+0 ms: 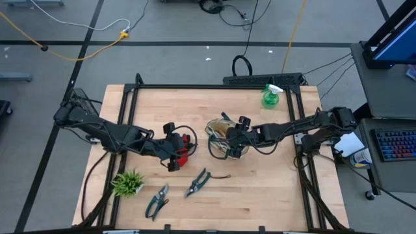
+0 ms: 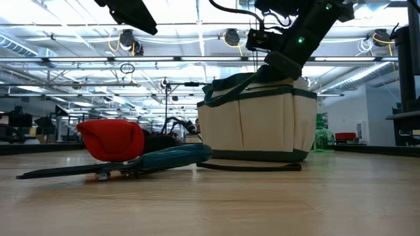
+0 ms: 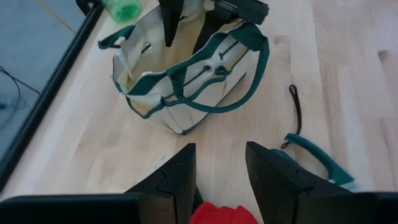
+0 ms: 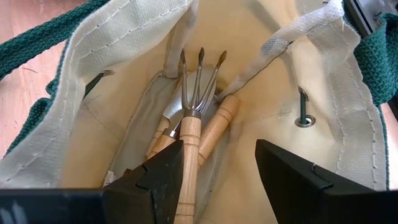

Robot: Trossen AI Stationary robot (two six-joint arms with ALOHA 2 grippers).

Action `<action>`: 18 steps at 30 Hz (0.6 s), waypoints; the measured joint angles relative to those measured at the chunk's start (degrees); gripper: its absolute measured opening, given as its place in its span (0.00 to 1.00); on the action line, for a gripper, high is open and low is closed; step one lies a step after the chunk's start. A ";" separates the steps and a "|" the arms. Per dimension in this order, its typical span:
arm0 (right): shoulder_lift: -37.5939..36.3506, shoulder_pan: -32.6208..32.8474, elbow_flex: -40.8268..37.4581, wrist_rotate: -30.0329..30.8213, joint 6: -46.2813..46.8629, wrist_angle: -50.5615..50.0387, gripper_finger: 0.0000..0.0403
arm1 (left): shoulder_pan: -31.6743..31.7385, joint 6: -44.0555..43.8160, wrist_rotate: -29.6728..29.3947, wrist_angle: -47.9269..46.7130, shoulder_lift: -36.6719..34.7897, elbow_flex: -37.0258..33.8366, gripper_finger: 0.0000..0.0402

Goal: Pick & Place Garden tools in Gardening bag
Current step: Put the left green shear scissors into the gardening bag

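1. We see the gardening bag (image 1: 224, 138) at the middle of the tabletop (image 1: 260, 188), but from above the right gripper (image 1: 235, 140) covers much of its opening, and in the low view the arm hides its top edge
2. Inside the bag lie a hand rake (image 4: 194, 118) and other wooden handles; their lower ends are cut off
3. We find no readable writing on any item
4. The right gripper (image 4: 217, 171) hangs over the bag, fingers spread, holding nothing
5. The left gripper (image 1: 174, 149) hangs well above the red glove (image 1: 185, 148), fingers apart, the glove (image 3: 224, 214) below them
6. Two pruning shears (image 1: 196, 183) lie near the front edge, the green spray bottle (image 1: 270, 96) stands at the back
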 joint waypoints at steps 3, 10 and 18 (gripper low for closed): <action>0.00 0.00 0.00 0.00 0.00 0.02 0.48 | 0.19 5.08 -0.19 0.02 0.00 0.00 0.36; 0.00 0.00 0.00 0.02 -0.03 6.66 0.48 | 0.17 13.41 -0.03 0.02 0.00 0.02 0.36; 0.00 -0.02 0.00 0.11 -6.11 18.20 0.47 | 0.17 12.79 -0.03 5.35 0.00 -0.02 0.36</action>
